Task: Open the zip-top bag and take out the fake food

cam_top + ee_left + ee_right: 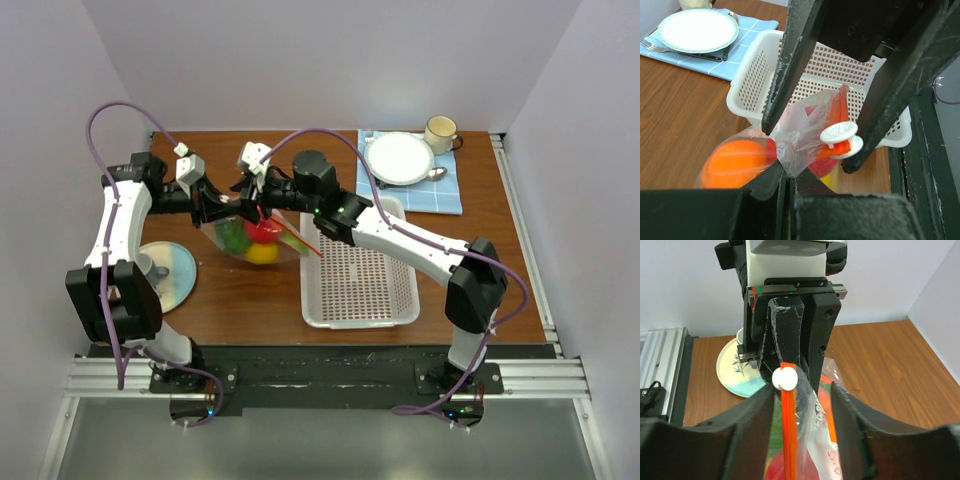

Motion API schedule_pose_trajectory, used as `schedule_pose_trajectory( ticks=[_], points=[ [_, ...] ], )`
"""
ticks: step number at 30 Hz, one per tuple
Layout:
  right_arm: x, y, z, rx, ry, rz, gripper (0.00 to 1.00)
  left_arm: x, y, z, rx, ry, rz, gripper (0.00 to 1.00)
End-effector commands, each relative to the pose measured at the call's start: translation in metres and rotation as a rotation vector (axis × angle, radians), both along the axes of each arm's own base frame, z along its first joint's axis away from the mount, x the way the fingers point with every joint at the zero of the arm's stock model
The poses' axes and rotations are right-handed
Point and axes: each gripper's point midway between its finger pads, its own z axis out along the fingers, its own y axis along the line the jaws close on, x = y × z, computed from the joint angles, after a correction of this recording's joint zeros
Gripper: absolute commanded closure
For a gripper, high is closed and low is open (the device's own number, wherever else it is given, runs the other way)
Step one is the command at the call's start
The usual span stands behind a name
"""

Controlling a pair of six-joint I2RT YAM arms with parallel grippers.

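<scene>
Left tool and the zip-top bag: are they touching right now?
Touching. The left wrist view shows the left tool shut on the zip-top bag, with a fold of its clear plastic pinched between the two fingers.

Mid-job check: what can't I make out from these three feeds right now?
1. Zip-top bag mouth, open or sealed: in the top view the left gripper and right gripper cover it; the right wrist view crops it.
2. Fake food count: pieces overlap in the top view; orange piece blurred in the left wrist view.
3. Right gripper's contact with the white slider: fingers straddle it, touching unclear.
</scene>
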Motion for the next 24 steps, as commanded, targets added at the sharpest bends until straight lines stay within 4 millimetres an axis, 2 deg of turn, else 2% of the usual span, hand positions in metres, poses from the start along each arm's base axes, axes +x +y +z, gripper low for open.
schedule_pose_trajectory(
  ticks=[1, 8, 17, 23, 24],
  points=[
    [0.0, 0.003, 0.032, 0.059, -0.037, 0.002, 0.54, -0.001, -0.007, 0.016, -0.072, -0.024, -0.015, 0.95],
    [0.006, -0.001, 0.038, 0.092, -0.052, -0.041, 0.76, 0.0, -0.006, 0.01, -0.062, -0.011, -0.015, 0.94],
    [0.011, 0.004, 0.029, 0.082, -0.028, -0.047, 0.76, -0.003, -0.007, 0.005, -0.057, -0.005, -0.018, 0.94],
    [0.009, 0.003, 0.026, 0.064, -0.013, -0.042, 0.9, -0.003, -0.007, 0.005, -0.049, -0.005, -0.019, 0.93],
    [0.008, 0.001, 0.024, 0.057, -0.011, -0.045, 0.91, -0.003, -0.007, 0.006, -0.047, -0.007, -0.017, 0.9]
  ],
)
